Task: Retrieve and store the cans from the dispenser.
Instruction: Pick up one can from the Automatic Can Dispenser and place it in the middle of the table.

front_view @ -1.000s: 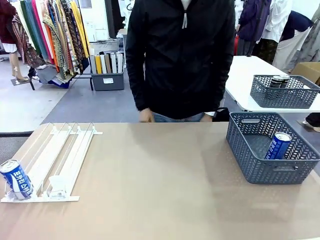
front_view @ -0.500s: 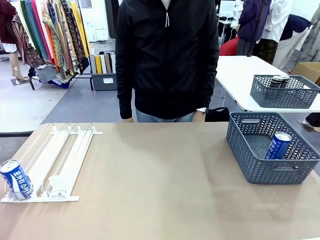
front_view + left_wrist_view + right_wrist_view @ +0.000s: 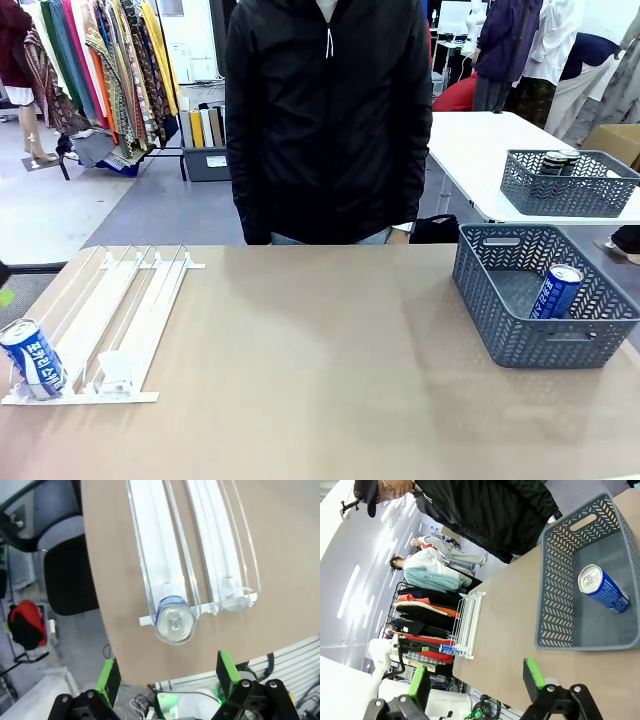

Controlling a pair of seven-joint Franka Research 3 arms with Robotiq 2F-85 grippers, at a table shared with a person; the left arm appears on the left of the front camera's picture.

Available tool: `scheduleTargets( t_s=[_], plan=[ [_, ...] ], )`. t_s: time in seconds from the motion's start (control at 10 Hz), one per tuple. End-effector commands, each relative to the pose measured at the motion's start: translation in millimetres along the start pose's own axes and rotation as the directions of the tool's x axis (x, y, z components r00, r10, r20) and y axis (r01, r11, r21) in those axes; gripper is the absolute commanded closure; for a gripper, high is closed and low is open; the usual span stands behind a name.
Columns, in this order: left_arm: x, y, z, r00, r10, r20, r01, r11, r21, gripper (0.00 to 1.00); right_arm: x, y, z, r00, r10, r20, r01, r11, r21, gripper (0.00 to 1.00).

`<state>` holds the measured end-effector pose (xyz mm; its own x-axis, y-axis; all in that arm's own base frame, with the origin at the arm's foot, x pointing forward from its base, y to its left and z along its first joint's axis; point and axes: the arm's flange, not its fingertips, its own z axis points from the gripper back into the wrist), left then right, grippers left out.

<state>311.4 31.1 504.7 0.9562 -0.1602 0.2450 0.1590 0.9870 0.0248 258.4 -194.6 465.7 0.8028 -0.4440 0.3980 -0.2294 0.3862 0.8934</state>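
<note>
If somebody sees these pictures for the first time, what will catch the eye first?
A lone blue can sits at the front stop of the white dispenser, at the near left corner of the table, with the open left gripper above it. On the right, a grey-blue basket holds a second blue can, leaning. A person in a black jacket stands at the far side.

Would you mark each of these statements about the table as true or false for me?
1. One blue can rests at the front end of the dispenser. True.
2. The grey basket on this table holds two cans. False: it holds just one, the stored can, leaning inside.
3. The left gripper is shut on a can. False: it is open and holds nothing.
4. The right gripper has its jaws open. True.
</note>
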Motion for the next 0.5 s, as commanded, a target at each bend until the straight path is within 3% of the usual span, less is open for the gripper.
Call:
scheduleTargets(
  t_s=[0.0,0.4],
  plan=[
    [-3,-17,-40,0.999,-0.008,-0.033,0.008,1.000,-0.012,0.00,0,2,1,1.000,0.005,0.000,-0.005,1.000,0.012,0.00],
    [3,-21,-82,0.988,0.064,-0.143,-0.063,0.998,0.009,0.00,0,2,1,1.000,0.005,0.000,-0.005,1.000,0.012,0.00]
  ],
)
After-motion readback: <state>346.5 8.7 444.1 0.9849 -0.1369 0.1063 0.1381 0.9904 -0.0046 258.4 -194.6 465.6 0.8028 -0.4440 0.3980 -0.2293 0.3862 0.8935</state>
